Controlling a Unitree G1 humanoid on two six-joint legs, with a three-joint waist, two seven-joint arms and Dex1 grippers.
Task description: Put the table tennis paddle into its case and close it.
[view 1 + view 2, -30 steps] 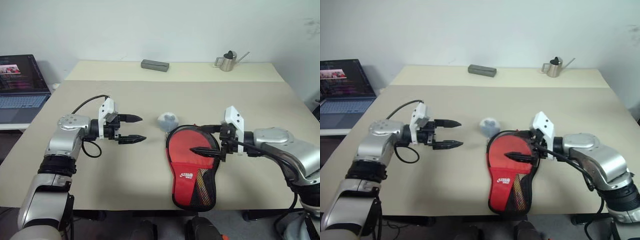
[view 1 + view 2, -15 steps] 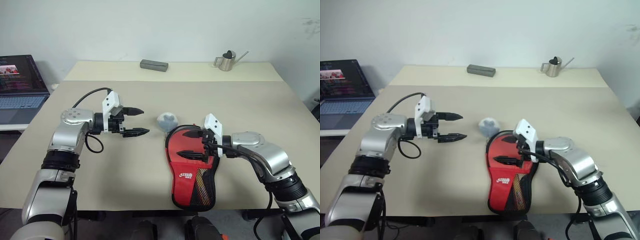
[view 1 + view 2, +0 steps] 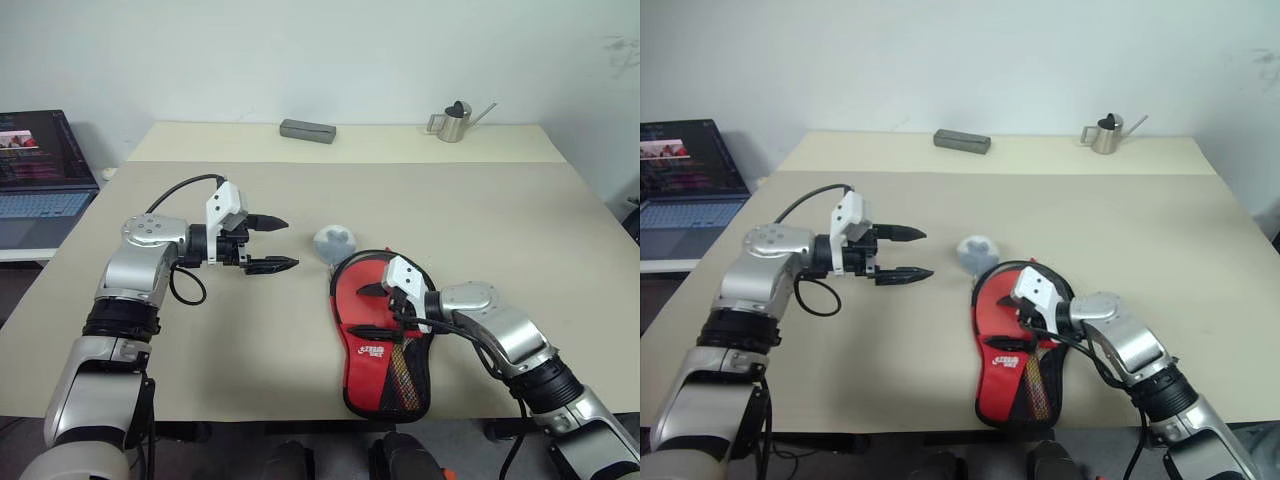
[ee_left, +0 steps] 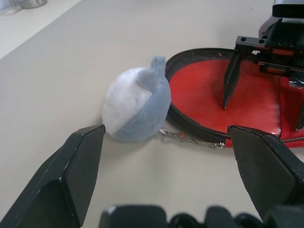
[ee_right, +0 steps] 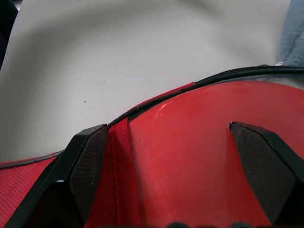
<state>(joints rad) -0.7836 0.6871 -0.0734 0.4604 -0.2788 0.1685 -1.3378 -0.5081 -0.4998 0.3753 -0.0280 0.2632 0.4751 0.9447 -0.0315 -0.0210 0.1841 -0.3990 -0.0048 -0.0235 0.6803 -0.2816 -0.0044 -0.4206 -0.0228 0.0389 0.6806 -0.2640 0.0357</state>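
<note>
The case (image 3: 385,375) lies flat near the table's front edge, red side up with its white logo and black mesh panel. Its zipper rim gapes open around the round end. Inside that end shows the glossy red face of the table tennis paddle (image 4: 199,95); its handle is hidden. My right gripper (image 3: 365,310) is open and hovers low over the round end, one finger on each side of the paddle's face (image 5: 199,142), holding nothing. My left gripper (image 3: 285,243) is open and empty, above the table to the left of the case.
A grey-and-white plush ball (image 3: 335,240) hangs by a small chain from the zipper, between my left gripper and the case. A grey block (image 3: 308,130) and a metal watering can (image 3: 455,122) stand at the far edge. A laptop (image 3: 40,165) sits beside the table on the left.
My right gripper has sunk and moved left, from beside the case's right rim to low over its round end. The left gripper has moved slightly toward the back of the table, still open.
</note>
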